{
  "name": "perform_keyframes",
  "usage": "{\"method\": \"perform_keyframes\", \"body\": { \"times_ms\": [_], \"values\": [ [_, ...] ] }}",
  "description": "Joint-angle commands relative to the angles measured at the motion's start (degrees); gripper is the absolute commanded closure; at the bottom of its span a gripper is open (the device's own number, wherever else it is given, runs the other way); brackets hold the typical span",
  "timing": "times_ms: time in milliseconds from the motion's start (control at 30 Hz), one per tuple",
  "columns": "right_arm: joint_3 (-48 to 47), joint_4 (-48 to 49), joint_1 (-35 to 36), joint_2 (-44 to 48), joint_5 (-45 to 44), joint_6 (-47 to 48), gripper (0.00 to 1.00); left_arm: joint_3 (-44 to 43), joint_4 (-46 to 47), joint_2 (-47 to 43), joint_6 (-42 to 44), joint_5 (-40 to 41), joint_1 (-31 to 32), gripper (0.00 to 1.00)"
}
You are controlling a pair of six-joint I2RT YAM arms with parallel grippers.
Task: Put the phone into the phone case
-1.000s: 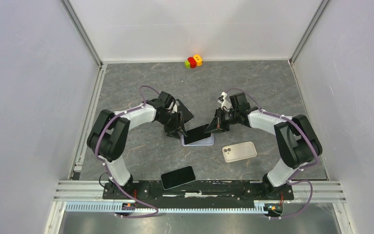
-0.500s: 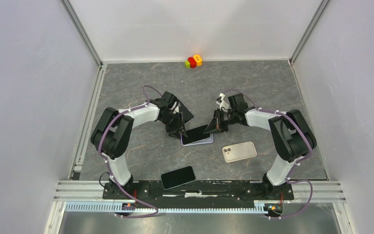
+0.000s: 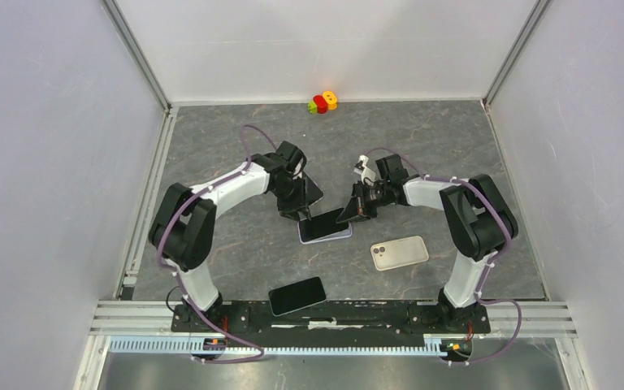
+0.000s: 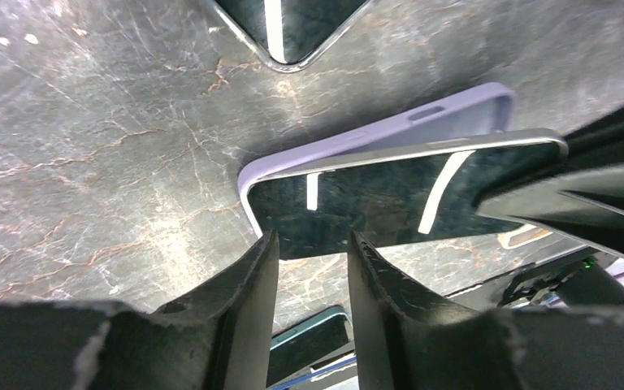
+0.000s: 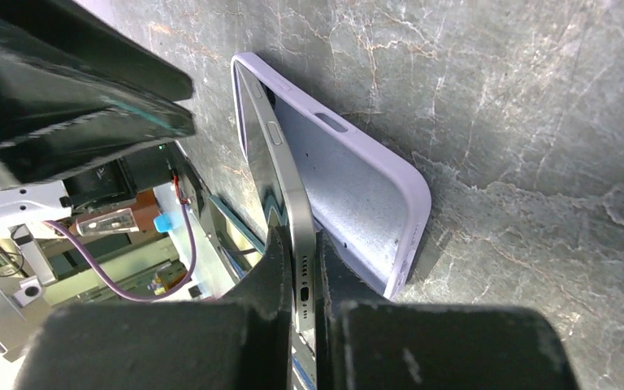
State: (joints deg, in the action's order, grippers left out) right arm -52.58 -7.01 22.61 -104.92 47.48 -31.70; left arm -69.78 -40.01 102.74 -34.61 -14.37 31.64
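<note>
Plain pale-grey walls (image 3: 41, 162) closed in the cell on the left, the back and the right, with slanting aluminium posts (image 3: 136, 57) standing in the two far corners. The tabletop (image 3: 439, 146) was a dark grey stone-patterned sheet run through with pale and rusty veins, evenly lit. A slotted metal rail (image 3: 317, 347) ran along its near edge.

Marbled table (image 3: 422, 138): lilac case (image 5: 349, 179), beige phone (image 3: 399, 253), dark phone (image 3: 296, 295), toy (image 3: 322, 101).
</note>
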Motion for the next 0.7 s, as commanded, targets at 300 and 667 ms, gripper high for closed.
{"method": "perform_keyframes", "body": {
  "times_ms": [300, 667],
  "values": [
    [2.3, -9.2, 5.6, -7.9, -13.5, 10.0, 0.90, -2.2, 7.2, -1.3, -4.3, -3.7, 7.1, 0.67],
    [-1.3, -13.8, 7.5, -9.7, -18.3, 14.9, 0.65, 2.0, 11.5, 2.4, -6.4, -3.5, 7.8, 0.74]
  ]
}}
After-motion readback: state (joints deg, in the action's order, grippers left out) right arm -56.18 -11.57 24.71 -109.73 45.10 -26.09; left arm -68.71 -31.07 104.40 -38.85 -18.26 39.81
